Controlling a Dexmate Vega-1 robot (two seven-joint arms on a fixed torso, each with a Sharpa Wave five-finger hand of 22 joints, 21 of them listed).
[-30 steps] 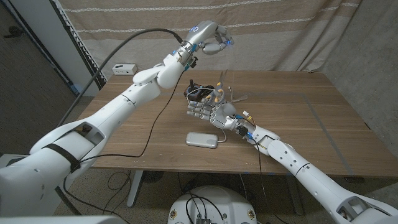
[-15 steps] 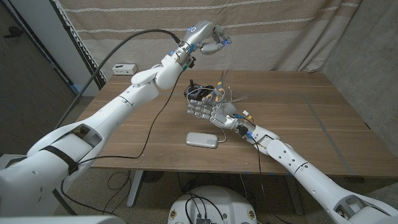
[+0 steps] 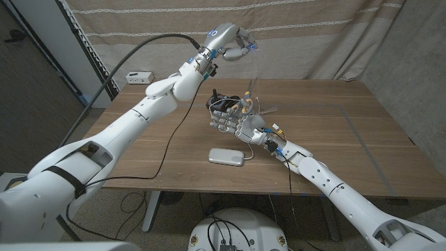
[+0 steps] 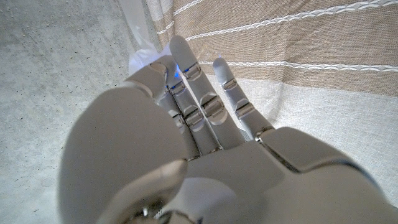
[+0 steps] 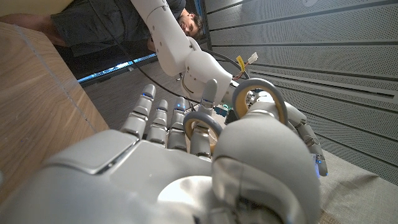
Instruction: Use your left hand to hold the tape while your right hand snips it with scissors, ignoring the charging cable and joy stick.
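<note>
My left hand [image 3: 234, 42] is raised high over the table's far side, fingers curled, and pinches the end of a clear tape strip [image 3: 251, 82] that hangs down toward the table. In the left wrist view the translucent tape [image 4: 139, 38] shows by the fingertips [image 4: 180, 53]. Lower down, my right hand [image 3: 235, 123] grips the scissors [image 3: 244, 104], whose ring handles [image 5: 262, 94] sit around its fingers. The scissors are close beside the lower part of the strip. Whether the blades touch the tape is hidden.
A black joystick [image 3: 215, 98] stands just behind my right hand. On the table in front of that hand lies a white flat charger [image 3: 226, 157], and its white cable runs up toward the hand. A small white box [image 3: 139, 76] sits at the far left. A person [image 5: 189, 23] is beyond my left arm.
My left hand has drifted very slightly to the left with the tape. The right hand with the scissors has barely moved.
</note>
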